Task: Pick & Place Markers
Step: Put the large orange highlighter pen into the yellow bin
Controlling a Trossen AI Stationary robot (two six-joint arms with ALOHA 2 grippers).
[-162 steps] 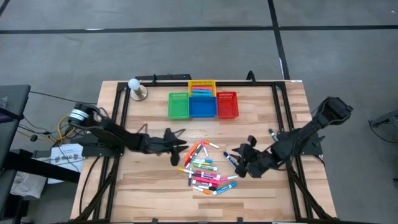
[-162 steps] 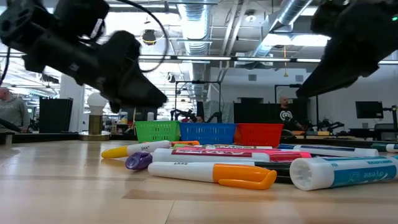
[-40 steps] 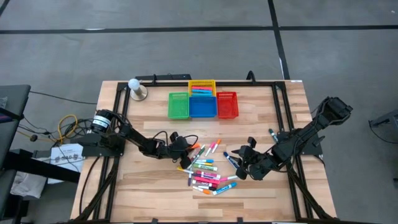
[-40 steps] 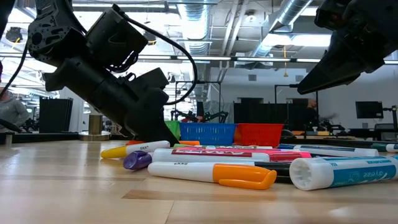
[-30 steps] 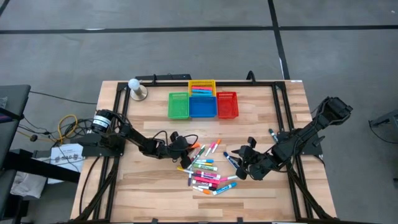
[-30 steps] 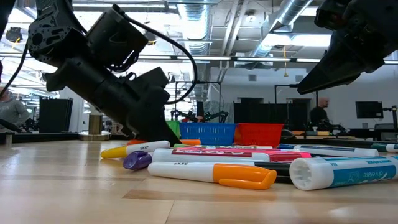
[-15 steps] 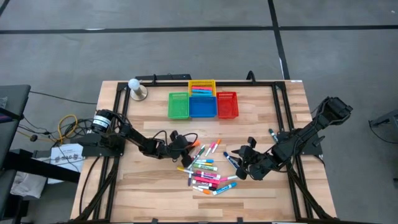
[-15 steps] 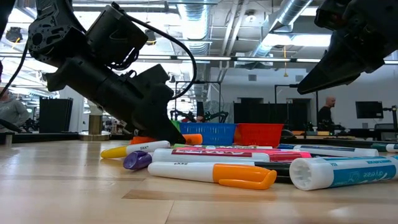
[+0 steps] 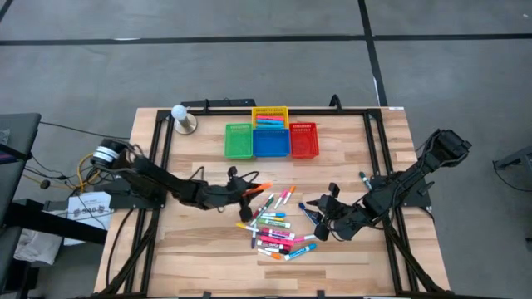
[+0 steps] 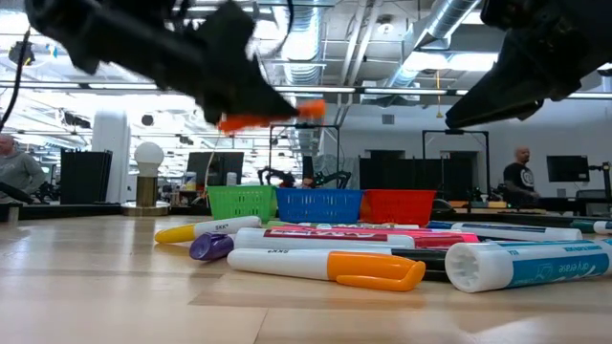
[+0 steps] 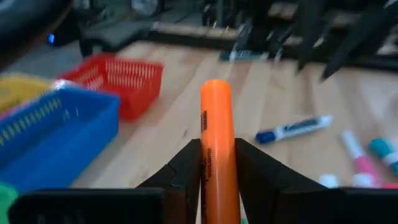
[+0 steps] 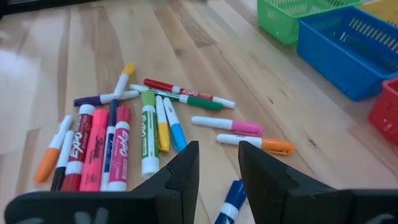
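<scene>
Left hand [image 9: 247,192]: clamped on one orange marker [image 11: 216,149], lifted clear of the table [image 9: 199,249], between the pile and the baskets. Right hand [image 9: 320,213]: low over the table just right of the pile, jaws a narrow gap apart, holding nothing. Remaining markers [image 9: 274,226]: loose heap at table centre, one blue marker [image 9: 308,214] beside the right hand. Green basket [image 9: 238,140], blue basket [image 9: 270,142], red basket [image 9: 303,140] in a row at the far edge; yellow basket [image 9: 269,115] behind, holding markers.
</scene>
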